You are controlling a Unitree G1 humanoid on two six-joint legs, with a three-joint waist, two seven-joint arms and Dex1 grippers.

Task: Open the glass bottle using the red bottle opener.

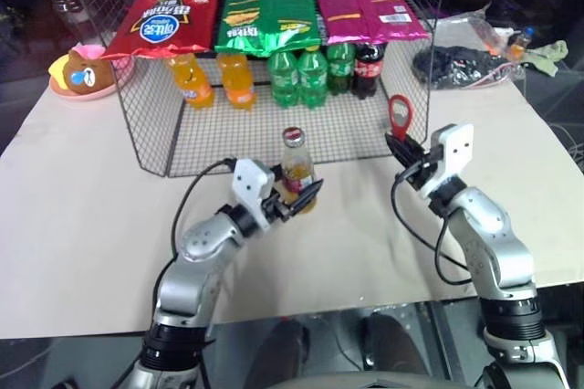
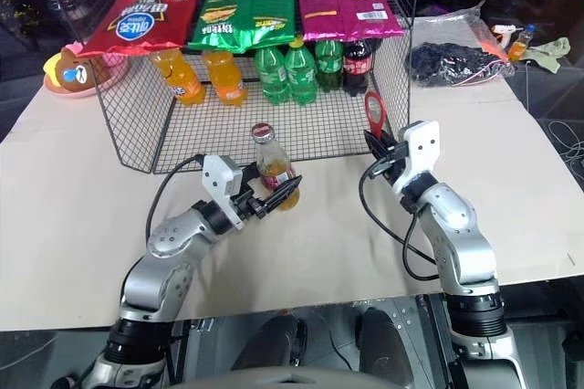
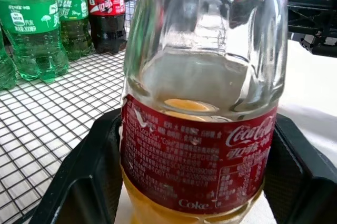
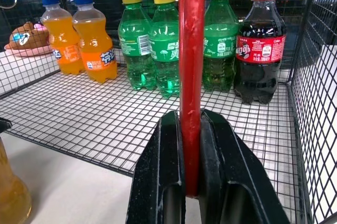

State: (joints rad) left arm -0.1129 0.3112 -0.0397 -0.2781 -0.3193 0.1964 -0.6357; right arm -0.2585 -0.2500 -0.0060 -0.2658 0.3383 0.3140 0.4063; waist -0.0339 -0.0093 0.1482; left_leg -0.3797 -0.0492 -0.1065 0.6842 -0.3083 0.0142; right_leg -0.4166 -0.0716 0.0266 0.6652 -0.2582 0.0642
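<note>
- The glass bottle (image 1: 297,170) stands upright near the middle of the worktop (image 1: 82,225), just in front of the wire basket (image 1: 155,124); its silver cap (image 1: 292,136) is on.
- The left tool (image 1: 301,197) has its fingers wide around the labelled lower body; whether they press the glass I cannot tell.
- The right tool (image 1: 403,153) is clamped on the handle of the red bottle opener (image 1: 400,115), loop end up, toward the worktop's right edge, well apart from the bottle.
- Judged: glass is stiff, smooth, slippery, breakable and part full, so grip low on the label.
- The opener looks rigid and thin; a hold near the handle's end gives leverage, though it may twist between the fingers.
</note>
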